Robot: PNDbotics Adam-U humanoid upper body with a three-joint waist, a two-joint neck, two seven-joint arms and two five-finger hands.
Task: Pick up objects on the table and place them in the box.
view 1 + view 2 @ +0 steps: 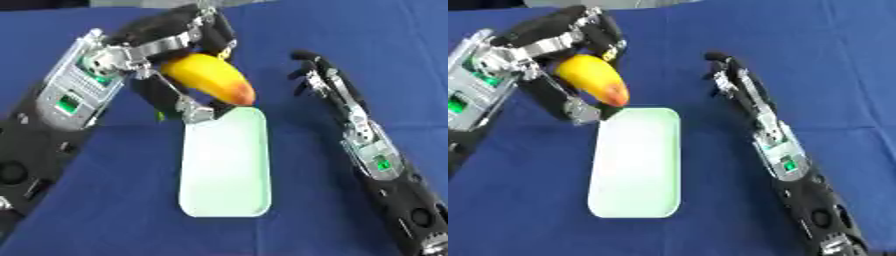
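A yellow mango-like fruit [208,76] with an orange-red tip is held in my left hand [171,42], whose fingers curl round it from above and below. The fruit hangs just above the far end of a pale green tray [226,165] lying lengthwise on the blue cloth. My right hand [317,75] hovers to the right of the tray's far end, fingers relaxed and holding nothing.
A blue cloth [367,40] covers the table. My left forearm [61,115] runs along the left side and my right forearm [385,180] along the right. A small green bit [161,116] shows under the left hand.
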